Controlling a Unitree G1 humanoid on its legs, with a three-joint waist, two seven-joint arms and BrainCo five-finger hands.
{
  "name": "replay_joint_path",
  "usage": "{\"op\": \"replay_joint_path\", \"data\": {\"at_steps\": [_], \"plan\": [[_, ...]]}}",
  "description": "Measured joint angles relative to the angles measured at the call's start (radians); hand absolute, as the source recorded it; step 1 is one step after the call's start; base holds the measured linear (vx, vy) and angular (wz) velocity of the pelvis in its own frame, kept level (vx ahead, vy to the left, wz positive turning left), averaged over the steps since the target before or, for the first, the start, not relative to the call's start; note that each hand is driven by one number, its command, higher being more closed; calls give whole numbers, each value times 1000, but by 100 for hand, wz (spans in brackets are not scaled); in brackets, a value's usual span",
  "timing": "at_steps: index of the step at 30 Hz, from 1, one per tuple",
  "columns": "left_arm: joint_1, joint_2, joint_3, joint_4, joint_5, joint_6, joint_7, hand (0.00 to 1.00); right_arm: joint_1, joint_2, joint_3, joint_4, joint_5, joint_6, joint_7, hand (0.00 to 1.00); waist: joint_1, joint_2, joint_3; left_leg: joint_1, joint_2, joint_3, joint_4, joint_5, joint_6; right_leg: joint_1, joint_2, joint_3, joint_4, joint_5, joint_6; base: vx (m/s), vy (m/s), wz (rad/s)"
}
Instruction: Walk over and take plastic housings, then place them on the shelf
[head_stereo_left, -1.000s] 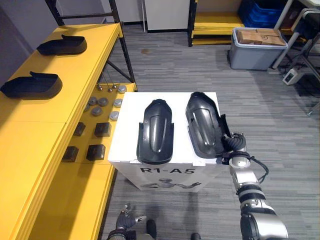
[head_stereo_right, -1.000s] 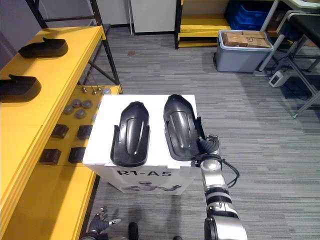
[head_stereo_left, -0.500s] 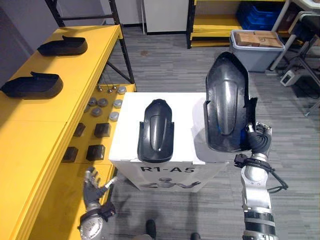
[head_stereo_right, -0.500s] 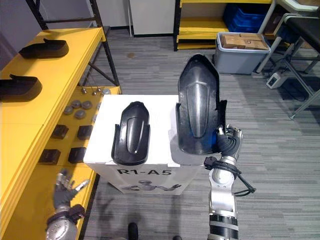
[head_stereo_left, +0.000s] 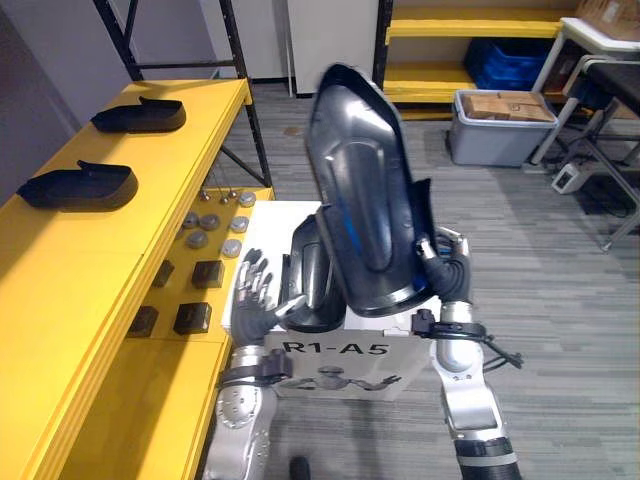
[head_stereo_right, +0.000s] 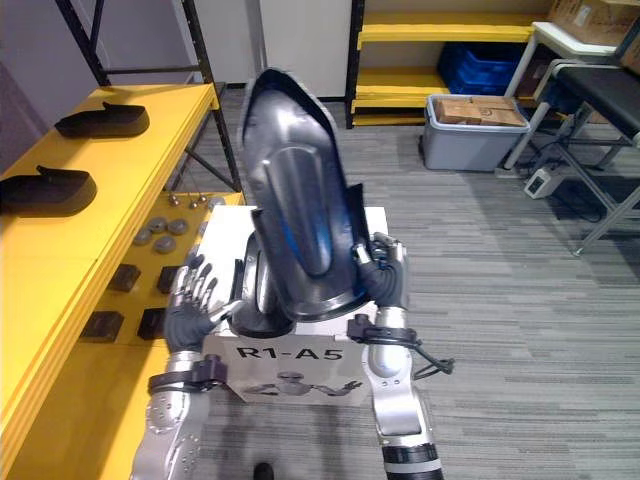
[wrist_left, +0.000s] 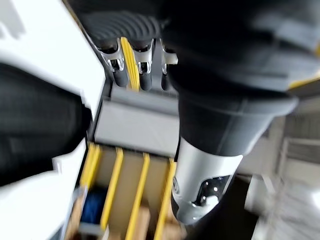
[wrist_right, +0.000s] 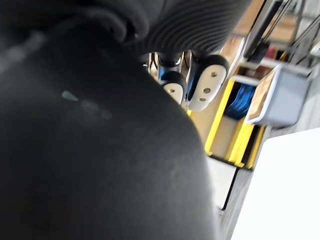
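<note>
Right arm (head_stereo_left: 468, 410): forearm near vertical, rising from the lower right. Right hand (head_stereo_left: 449, 275): fingers curled on the lower edge of the housing (head_stereo_left: 360, 200), holding it upright above the wrist. Left arm (head_stereo_left: 237, 420): forearm angled up and forward. Left hand (head_stereo_left: 256, 305): back toward the head camera, fingers (head_stereo_left: 250, 278) straight and spread.

Bright, even light falls from overhead. The raised glossy black plastic housing (head_stereo_left: 365, 215) carries a pale sheen toward twelve o'clock and a blue glint; the yellow metal shelf (head_stereo_left: 90, 270) at nine o'clock is evenly lit.
</note>
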Motion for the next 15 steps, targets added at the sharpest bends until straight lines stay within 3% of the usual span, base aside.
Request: {"op": "replay_joint_path", "data": {"at_steps": [10, 15], "plan": [[-112, 44, -130, 112, -3, 33, 34, 0, 2, -17, 223, -26, -87, -25, 31, 100, -13, -2, -25, 6, 4, 26, 0, 1, 0, -16, 3, 26, 16, 1, 1, -23, -1, -8], [-145, 46, -168, 150, -2, 41, 41, 0, 12, -26, 285, 21, -123, -63, 62, 100, -23, -8, -40, 6, 4, 26, 0, 4, 2, -17, 3, 26, 19, 1, 1, 0, 0, 0]]}}
